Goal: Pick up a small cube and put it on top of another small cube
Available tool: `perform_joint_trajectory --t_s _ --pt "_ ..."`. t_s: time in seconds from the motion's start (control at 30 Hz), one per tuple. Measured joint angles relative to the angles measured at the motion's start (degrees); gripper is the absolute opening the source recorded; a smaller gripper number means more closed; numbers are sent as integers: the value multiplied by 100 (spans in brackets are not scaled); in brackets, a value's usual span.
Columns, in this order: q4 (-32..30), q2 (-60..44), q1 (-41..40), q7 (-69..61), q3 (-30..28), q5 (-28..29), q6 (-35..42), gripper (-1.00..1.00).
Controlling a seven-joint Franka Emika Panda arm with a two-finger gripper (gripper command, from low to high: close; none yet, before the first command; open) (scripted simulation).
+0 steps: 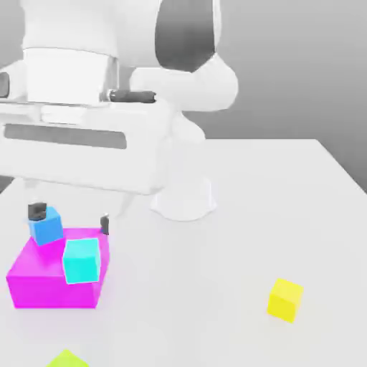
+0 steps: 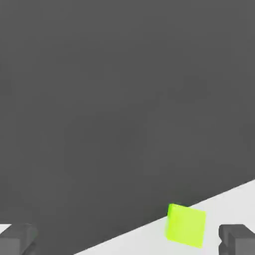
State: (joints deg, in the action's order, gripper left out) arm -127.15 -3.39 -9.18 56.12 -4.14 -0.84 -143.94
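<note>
Gripper is standing wide open, holding nothing, presumably being kept spread to admit a cube. Small matte lime-green cube is resting on the smooth, pale tabletop near its edge, probably awaiting pickup. Flat-faced blue and cyan cubes are possibly serving as stacking targets, near the broad magenta block.

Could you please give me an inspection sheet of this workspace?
Surface: pale tabletop, plain.
Job's things: lime-green cube on the tabletop, near its edge; which cube it should go on, cannot tell.
Clutter: magenta block, with blue cube and cyan cube overlapping it in the exterior view; yellow cube toward that view's right.
Gripper: open, fingers apart.
Cables: nothing seen.
Surroundings: plain grey backdrop.
</note>
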Motion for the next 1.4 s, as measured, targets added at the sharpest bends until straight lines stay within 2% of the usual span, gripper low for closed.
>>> perform_joint_trajectory --t_s 0.3,0.43,0.47,0.67,0.87,1.17,1.4 --pt "180 -1879 -282 188 -139 -322 -466 0" --pt "341 -2710 -394 139 -48 -447 -1015 0" --pt "373 -2860 -413 125 -25 -468 -1131 -100" --pt "389 -2934 -431 120 -6 -474 -1190 -100" --pt "112 -1969 -349 260 -145 -360 -503 -100" --pt "-1110 -98 -412 1160 -493 -121 134 -100" --pt "-2082 1372 -747 2028 -458 252 615 -100"
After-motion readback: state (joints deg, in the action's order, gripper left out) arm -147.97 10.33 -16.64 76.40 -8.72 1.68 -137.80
